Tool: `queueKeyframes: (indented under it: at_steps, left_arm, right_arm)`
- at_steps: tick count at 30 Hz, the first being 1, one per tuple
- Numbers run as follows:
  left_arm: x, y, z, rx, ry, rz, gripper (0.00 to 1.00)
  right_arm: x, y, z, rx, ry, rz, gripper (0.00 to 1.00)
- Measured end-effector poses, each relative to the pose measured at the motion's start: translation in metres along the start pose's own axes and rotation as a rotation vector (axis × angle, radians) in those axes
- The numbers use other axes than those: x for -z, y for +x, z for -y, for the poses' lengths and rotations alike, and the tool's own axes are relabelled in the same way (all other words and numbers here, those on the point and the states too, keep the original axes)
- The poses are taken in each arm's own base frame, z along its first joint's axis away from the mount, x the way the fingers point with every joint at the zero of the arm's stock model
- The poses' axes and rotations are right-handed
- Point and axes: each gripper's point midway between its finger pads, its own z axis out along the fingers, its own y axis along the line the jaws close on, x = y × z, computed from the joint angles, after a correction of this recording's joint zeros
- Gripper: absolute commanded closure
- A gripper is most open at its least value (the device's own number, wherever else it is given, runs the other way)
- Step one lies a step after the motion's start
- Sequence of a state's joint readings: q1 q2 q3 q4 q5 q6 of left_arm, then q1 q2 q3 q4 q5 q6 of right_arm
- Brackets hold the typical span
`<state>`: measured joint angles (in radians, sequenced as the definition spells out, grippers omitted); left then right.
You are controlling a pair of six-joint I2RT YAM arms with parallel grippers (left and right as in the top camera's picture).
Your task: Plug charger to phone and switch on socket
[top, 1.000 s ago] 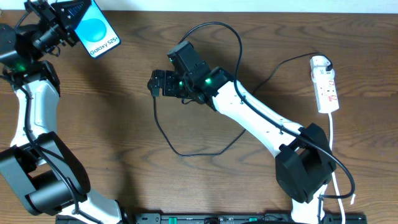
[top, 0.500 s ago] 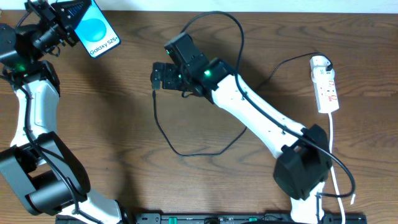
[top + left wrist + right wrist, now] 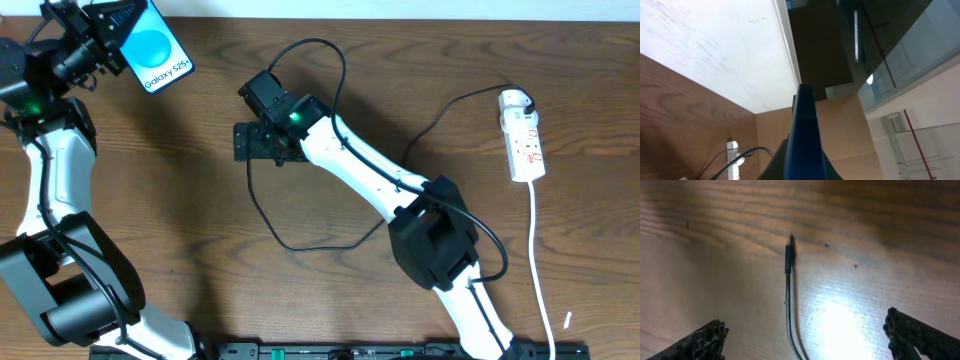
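Note:
The phone (image 3: 157,50), blue screen up, hangs at the far left corner of the table, and my left gripper (image 3: 112,32) is shut on its left end. In the left wrist view the phone (image 3: 805,130) shows edge-on between the dark fingers (image 3: 782,167). The charger (image 3: 262,215) is a thin black cable looping across the table's middle. Its plug tip (image 3: 789,255) lies flat on the wood. My right gripper (image 3: 243,141) hovers open over that free end, and the cable (image 3: 788,320) runs between the wide-apart fingers (image 3: 700,342) without touching them. The socket (image 3: 524,135) lies at the far right.
The socket's thick white cord (image 3: 540,260) runs down the right side toward the front edge. A white wall borders the table's far edge (image 3: 400,10). The socket (image 3: 732,159) and the black cable (image 3: 752,151) also show low in the left wrist view.
My right arm has come down toward the table, bringing its open gripper over the cable's free end. The arm's own cable shifted with it. The left arm and phone have not moved.

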<state>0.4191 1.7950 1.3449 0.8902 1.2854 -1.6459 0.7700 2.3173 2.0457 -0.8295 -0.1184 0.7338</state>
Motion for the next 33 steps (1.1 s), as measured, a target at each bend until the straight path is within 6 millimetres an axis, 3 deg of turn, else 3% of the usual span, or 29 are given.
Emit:
queueKeyframes:
  at_steps: [8, 21, 25, 33]
  left_arm:
    - [0.0, 0.0, 0.0, 0.0, 0.0, -0.001, 0.93]
    - [0.0, 0.0, 0.0, 0.0, 0.0, -0.001, 0.93]
    - [0.0, 0.001, 0.0, 0.0, 0.0, -0.004, 0.93]
    - [0.0, 0.003, 0.0, 0.0, -0.003, -0.019, 0.93]
  right_arm:
    - [-0.015, 0.001, 0.001, -0.001, -0.007, -0.01, 0.01]
    - [-0.016, 0.001, 0.002, 0.001, 0.004, -0.009, 0.01]
    - [-0.017, 0.008, 0.002, 0.02, 0.031, -0.01, 0.01]
    - [-0.02, 0.034, -0.016, 0.1, 0.07, -0.007, 0.01]
